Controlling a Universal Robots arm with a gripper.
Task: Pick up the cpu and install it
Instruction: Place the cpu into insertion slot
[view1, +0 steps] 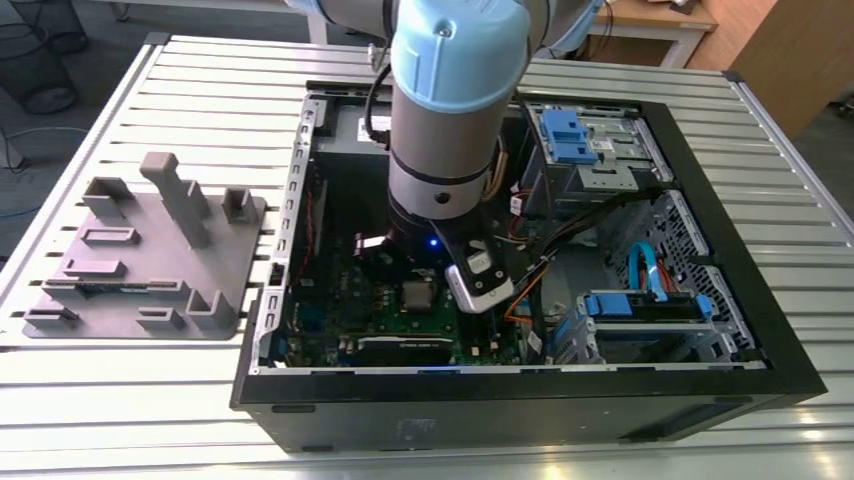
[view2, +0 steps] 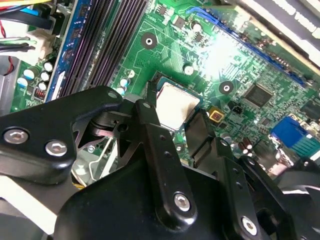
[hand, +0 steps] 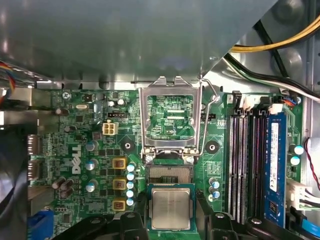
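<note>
Cpu (hand: 171, 209) top brushed silvery metal; motherboard (hand: 52, 146) glossy green.

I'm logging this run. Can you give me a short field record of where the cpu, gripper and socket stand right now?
gripper: inside the case, shut on the cpu
cpu: between the fingers, above the motherboard, not seated
socket: empty
socket frame: raised open
holder: on the table, at the exterior view's left of the case
</note>
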